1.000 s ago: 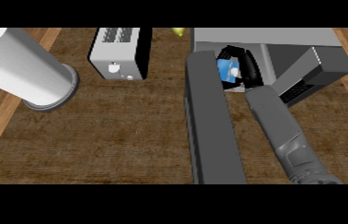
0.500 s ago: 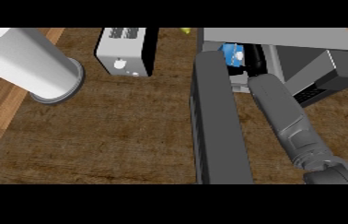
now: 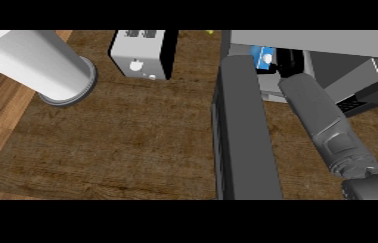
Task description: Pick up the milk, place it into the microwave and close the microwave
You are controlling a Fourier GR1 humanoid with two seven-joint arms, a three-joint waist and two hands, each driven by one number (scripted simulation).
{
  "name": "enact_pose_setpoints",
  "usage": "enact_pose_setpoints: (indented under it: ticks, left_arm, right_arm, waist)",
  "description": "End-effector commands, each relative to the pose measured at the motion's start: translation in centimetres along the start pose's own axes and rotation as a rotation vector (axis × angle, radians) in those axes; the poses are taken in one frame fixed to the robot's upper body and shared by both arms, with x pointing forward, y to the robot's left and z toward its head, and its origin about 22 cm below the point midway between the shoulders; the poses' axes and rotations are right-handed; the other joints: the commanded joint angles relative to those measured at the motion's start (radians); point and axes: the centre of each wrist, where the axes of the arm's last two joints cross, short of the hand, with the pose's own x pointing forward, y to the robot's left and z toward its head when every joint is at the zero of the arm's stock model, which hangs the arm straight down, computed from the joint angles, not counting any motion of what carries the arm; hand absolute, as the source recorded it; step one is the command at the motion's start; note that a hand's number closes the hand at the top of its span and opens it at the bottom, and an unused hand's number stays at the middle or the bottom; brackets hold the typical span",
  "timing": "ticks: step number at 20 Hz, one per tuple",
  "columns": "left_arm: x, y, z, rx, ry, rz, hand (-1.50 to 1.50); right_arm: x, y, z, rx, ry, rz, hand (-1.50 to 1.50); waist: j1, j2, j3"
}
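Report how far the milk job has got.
Done: the milk is off the counter and sits in the microwave opening. In hand: the right hand is reaching inside beside the carton; whether it grips the carton is hidden. Left: pull the arm out and swing the open microwave door shut. The left hand is out of view.

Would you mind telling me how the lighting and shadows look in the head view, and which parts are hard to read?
Head view: light is even, no glare; the microwave interior is dim, so the right hand reads as a dark shape beside the blue milk; the toaster's dark edge is its own black side.
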Motion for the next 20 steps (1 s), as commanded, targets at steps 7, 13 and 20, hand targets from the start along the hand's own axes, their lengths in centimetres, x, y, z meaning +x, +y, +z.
enact_pose_setpoints:
  ticks: [7, 13, 20]
  left_arm:
    - [-0.2, 0.0, -0.9, -0.012, 0.004, -0.023, -1.50]
    - [-0.7, 0.0, -1.4, -0.033, 0.004, -0.050, -1.50]
    - [-1.5, -0.5, -2.3, -0.124, 0.028, -0.034, -1.50]
  right_arm:
    - [-4.3, -3.6, 1.7, -0.141, 0.251, 0.347, -1.50]
    - [-2.5, -1.6, 1.2, -0.039, 0.072, 0.259, -1.50]
    - [-1.1, -1.0, 0.0, 0.027, 0.016, 0.140, -1.50]
  waist:
    - [0.024, 0.023, -0.004]
    - [0.032, 0.021, 0.005]
    - [0.026, 0.021, 0.005]
